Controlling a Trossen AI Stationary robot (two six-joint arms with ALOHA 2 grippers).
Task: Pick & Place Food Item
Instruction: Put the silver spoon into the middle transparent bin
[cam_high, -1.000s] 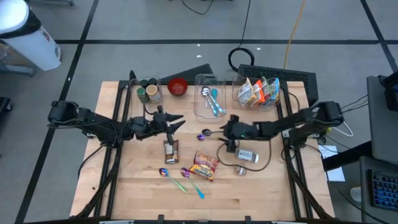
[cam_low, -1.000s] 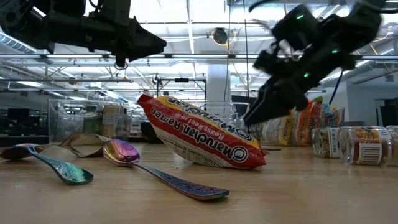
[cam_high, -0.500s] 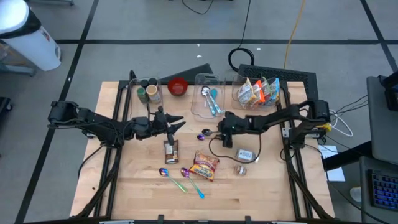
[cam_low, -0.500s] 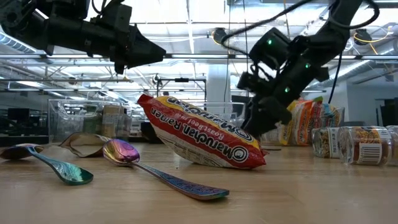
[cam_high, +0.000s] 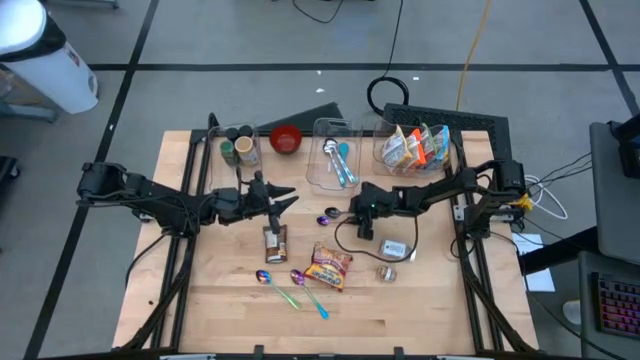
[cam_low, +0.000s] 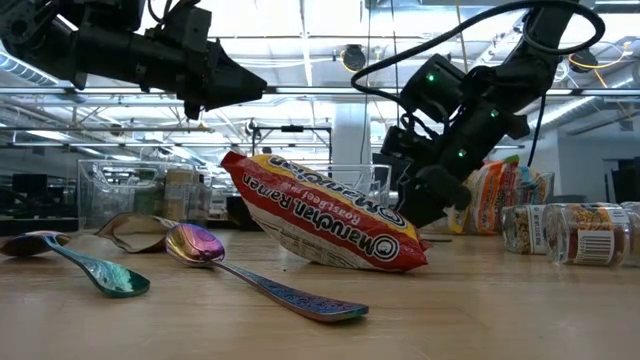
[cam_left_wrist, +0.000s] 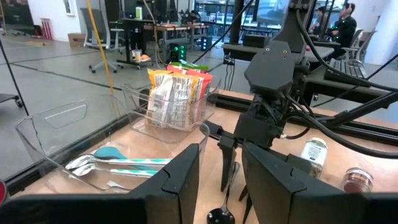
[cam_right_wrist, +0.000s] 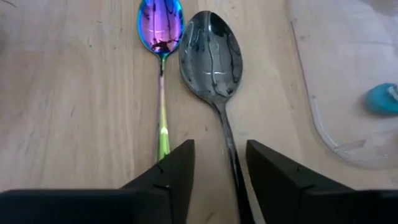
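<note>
A red-and-yellow ramen packet (cam_high: 330, 266) (cam_low: 320, 225) lies flat on the table near the front. A brown packet (cam_high: 274, 240) lies below my left gripper (cam_high: 285, 197), which hovers open and level with nothing between its fingers. My right gripper (cam_right_wrist: 219, 146) (cam_high: 354, 210) slants down at mid-table over two spoons that lie side by side. It is open. The dark silver spoon's (cam_right_wrist: 211, 53) handle runs between its fingers, and the iridescent purple spoon (cam_right_wrist: 160, 28) lies just beside one finger. I cannot see the fingers touching either spoon.
A white-labelled jar (cam_high: 395, 249) and a small jar (cam_high: 386, 272) lie right of the ramen. Two iridescent spoons (cam_high: 290, 285) lie near the front. Along the far edge stand cups (cam_high: 240, 148), a red bowl (cam_high: 286, 140), a clear utensil bin (cam_high: 335, 160) and a clear bin of snack packets (cam_high: 415, 148).
My right gripper has moved toward the table's left edge and down, tipping further downward, and now stands low over the two spoons at mid-table.
</note>
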